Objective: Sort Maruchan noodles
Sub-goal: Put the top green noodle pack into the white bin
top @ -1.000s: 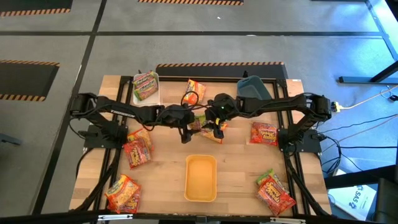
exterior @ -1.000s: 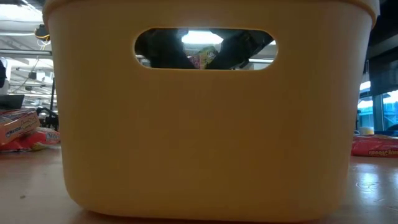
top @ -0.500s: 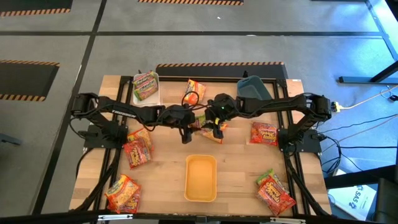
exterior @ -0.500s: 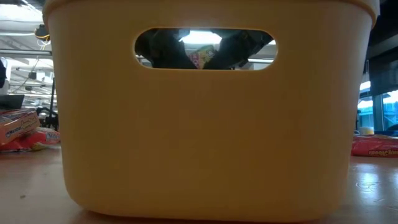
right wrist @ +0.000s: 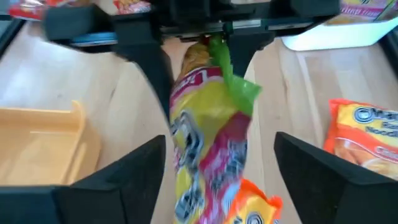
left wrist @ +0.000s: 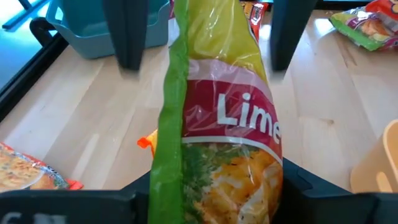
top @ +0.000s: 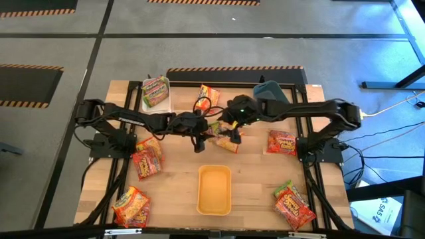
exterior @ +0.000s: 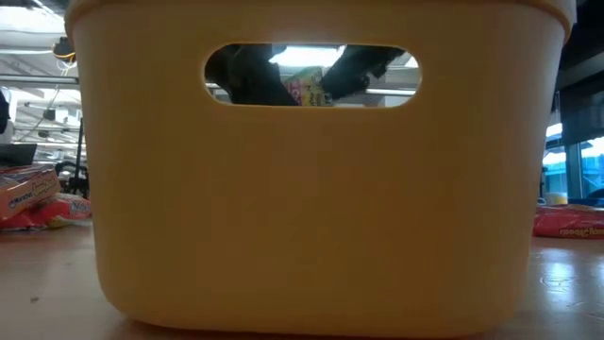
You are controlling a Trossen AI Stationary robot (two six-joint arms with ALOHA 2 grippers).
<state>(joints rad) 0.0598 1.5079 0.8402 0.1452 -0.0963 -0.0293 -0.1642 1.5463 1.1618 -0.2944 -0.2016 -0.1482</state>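
A green-pink packet of Maruchan noodles point(top: 219, 130) hangs above the table's middle, held by my left gripper point(top: 202, 133). My right gripper point(top: 230, 127) is open. Its fingers point(left wrist: 127, 31) stand on either side of the packet's far end without touching it. Through the bin's handle hole in the low view the packet point(exterior: 307, 88) shows between both arms. Another green-pink packet point(top: 155, 91) lies in the white bin point(top: 167, 101). Orange and red packets point(top: 147, 159) lie flat around the table. My left gripper pinches the packet between its two fingers at the end nearest the table's left point(right wrist: 198, 55). The fingers point(right wrist: 155, 68) come slanting down from the table's left. The packet sticks out past them toward my right gripper, clear of the table, with an orange packet point(right wrist: 252, 205) below it.
A yellow bin point(top: 214, 199) stands near the front middle and a blue bin point(top: 271, 93) at the far right. Loose packets lie at the far middle point(top: 207, 98), right point(top: 282, 143), near right point(top: 293, 204) and near left point(top: 131, 206).
My right gripper has opened, let go of the green-pink packet and drawn back a little toward the table's far right. The packet stays up in my left gripper, which has shut on it.
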